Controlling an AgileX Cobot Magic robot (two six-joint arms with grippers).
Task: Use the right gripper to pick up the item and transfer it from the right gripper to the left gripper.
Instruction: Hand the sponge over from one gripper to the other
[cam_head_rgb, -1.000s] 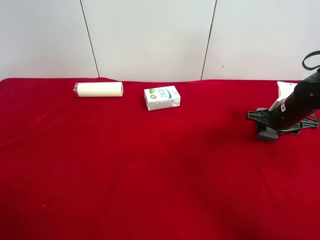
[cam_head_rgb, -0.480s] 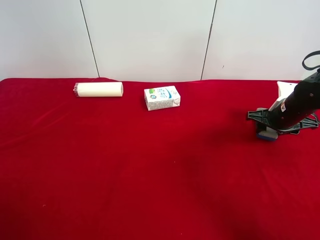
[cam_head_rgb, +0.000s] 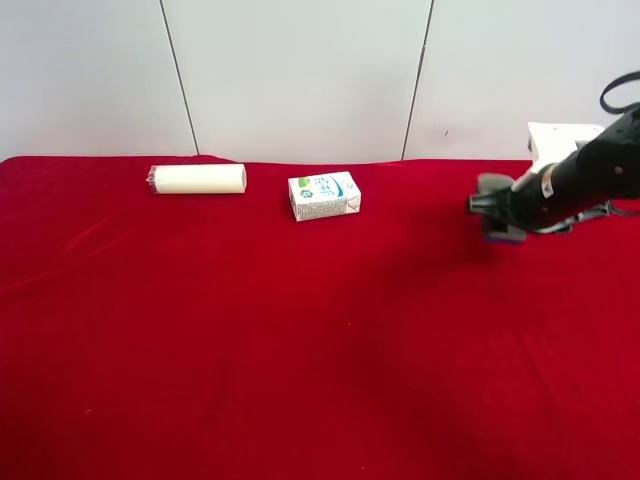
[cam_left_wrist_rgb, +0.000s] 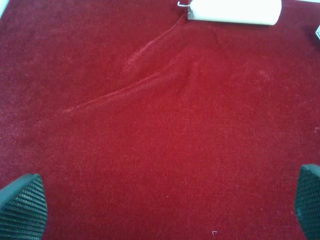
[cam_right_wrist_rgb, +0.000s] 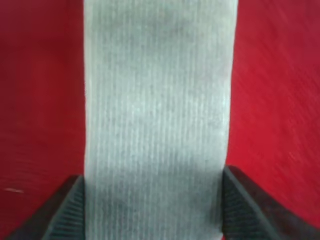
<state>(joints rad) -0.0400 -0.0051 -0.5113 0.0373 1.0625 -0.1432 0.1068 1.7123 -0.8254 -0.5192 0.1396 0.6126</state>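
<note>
Right gripper (cam_head_rgb: 497, 214): ribbed black fingers (cam_right_wrist_rgb: 67, 212) clamped against both long edges of the item (cam_right_wrist_rgb: 157, 110), its grey felt face toward the wrist camera, red cloth (cam_head_rgb: 300, 350) behind it; blurred, at the exterior high view's right. Left gripper (cam_left_wrist_rgb: 165, 205): fingertips (cam_left_wrist_rgb: 22, 205) spread wide apart over creased cloth. Cream cylinder (cam_head_rgb: 197, 179) and white printed carton (cam_head_rgb: 324, 195): lying near the cloth's back edge, well apart from the item
</note>
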